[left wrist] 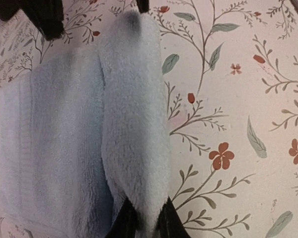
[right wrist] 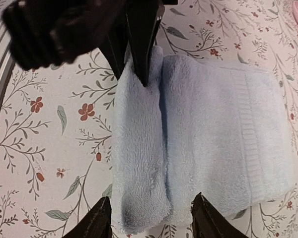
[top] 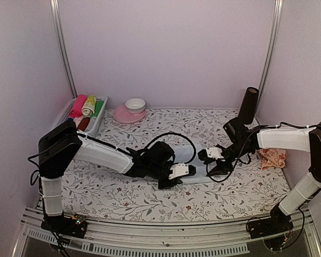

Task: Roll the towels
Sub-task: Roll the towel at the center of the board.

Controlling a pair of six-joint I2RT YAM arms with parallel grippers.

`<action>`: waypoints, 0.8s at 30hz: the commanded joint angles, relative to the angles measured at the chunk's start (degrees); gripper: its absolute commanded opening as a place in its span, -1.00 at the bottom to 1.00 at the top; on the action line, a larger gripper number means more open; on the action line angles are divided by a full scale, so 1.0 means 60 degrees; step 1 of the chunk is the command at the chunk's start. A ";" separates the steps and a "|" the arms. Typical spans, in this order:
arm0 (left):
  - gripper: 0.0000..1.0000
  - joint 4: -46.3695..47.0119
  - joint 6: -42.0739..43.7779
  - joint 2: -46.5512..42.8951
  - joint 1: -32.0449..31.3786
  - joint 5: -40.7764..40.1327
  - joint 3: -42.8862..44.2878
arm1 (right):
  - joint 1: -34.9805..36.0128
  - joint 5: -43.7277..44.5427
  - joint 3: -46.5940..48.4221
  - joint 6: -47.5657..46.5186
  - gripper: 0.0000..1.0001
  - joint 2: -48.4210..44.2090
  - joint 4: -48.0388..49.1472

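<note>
At mid-table, on the flowered sheet (top: 150, 198), the blue towel (top: 186, 156) lies folded flat between the two arms. One long edge is turned over into a first narrow roll.

Left gripper (left wrist: 146, 222): clenched on one end of that turned edge, with the pile bunched between its fingers (left wrist: 123, 224).

Right gripper (right wrist: 151, 218): released, with the jaws standing apart on either side of the opposite end and no squeeze on the cloth.

Peach towel (top: 272, 158): lying crumpled near the right edge of the sheet, beside the right arm, not yet begun.

Finished rolls of other colours sit in a bin (top: 101, 110) at the back left.

Assessment: the roll is at its first turn, and most of the blue towel is flat.

Recommended practice for this step:
- The right gripper should take the free end level with the left's hold, so that both ends turn together. A one-sided pull would likely cone or skew the roll.
- Turn the edge over in short bites toward the flat part, with the roll snug and pressed on the sheet.
- Hold on until the turn is set, since soft pile is likely to spring open if let go early.
</note>
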 commanded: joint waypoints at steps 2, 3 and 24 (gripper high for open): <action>-0.85 -0.1721 -0.0954 0.0550 0.0707 0.1918 0.0867 | -0.0040 0.0486 -0.1068 -0.0552 0.14 -0.1327 0.1972; -0.84 -0.1911 -0.1087 0.0648 0.0818 0.2106 0.1055 | -0.0031 0.0423 -0.1184 -0.0658 0.15 -0.1455 0.1969; -0.80 -0.3725 -0.1836 0.1989 0.1916 0.4090 0.2869 | 0.0956 0.1409 -0.1433 -0.1091 0.05 -0.0276 0.2147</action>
